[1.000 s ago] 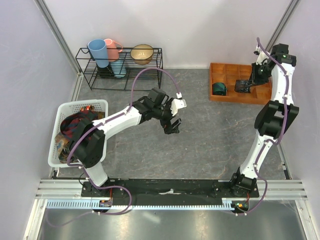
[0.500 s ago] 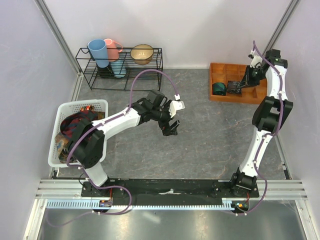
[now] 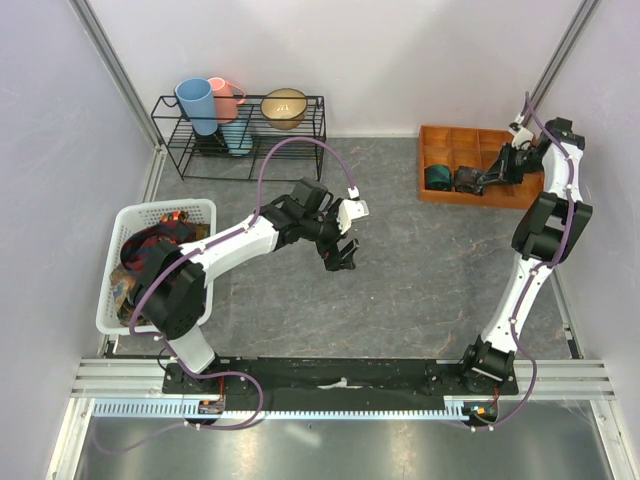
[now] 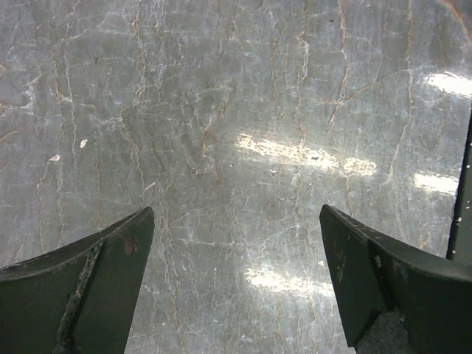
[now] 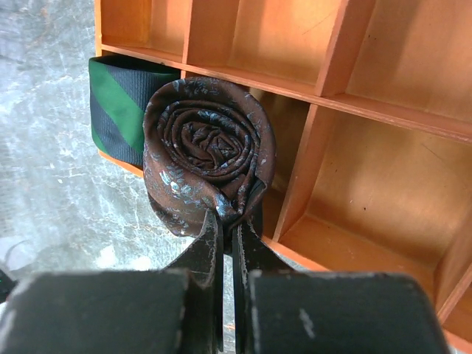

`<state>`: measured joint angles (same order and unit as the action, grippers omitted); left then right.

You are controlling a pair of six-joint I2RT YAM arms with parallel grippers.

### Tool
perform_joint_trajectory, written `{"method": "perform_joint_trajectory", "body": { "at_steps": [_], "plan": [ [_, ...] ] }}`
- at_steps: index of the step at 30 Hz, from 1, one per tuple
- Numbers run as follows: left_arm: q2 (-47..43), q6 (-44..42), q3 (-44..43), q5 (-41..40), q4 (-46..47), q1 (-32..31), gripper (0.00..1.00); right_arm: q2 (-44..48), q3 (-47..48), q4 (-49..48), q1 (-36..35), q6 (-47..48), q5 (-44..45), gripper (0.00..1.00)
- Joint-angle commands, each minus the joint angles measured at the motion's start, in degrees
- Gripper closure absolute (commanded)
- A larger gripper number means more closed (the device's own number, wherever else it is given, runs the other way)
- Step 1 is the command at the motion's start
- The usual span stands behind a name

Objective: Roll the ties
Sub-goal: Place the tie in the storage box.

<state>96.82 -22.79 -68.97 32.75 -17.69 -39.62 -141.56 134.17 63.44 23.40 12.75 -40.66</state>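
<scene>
Precariously, right pincer (image 5: 230, 221) nips rolled tie (image 5: 209, 144) just beyond its tips, above tray (image 5: 383, 110); slippage risks unrolling. Left pincer (image 4: 236, 221) gapes empty.

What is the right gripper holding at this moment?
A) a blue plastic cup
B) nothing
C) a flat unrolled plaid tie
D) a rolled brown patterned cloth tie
D: the right gripper is shut on the rolled brown patterned cloth tie at the orange wooden divider tray.
</scene>
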Motion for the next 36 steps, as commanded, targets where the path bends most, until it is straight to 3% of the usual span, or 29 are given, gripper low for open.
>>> {"method": "perform_joint_trajectory", "body": {
  "at_steps": [1,19,24,27,36],
  "plan": [
    [-1.4,2.6,-0.9,2.4,-0.6,0.2,0.0,-3.2,2.6,-0.2,0.2,0.3,-3.4,1.0],
    [-0.3,3.0,-2.4,2.9,-1.7,0.2,0.0,-6.7,4.3,-4.4,-1.2,-1.0,0.4,0.99],
    [-0.2,3.0,-2.5,2.9,-1.9,0.2,0.0,-6.4,4.1,-5.6,-2.0,-1.1,2.3,0.77],
    [-0.3,2.9,-2.4,2.9,-2.0,0.2,0.0,-5.5,3.8,-6.8,-2.1,-1.8,4.1,0.75],
    [0.0,2.9,-2.7,3.5,-2.0,0.2,0.0,-0.1,1.2,-10.6,-2.0,-3.4,7.1,0.49]
  ]
}}
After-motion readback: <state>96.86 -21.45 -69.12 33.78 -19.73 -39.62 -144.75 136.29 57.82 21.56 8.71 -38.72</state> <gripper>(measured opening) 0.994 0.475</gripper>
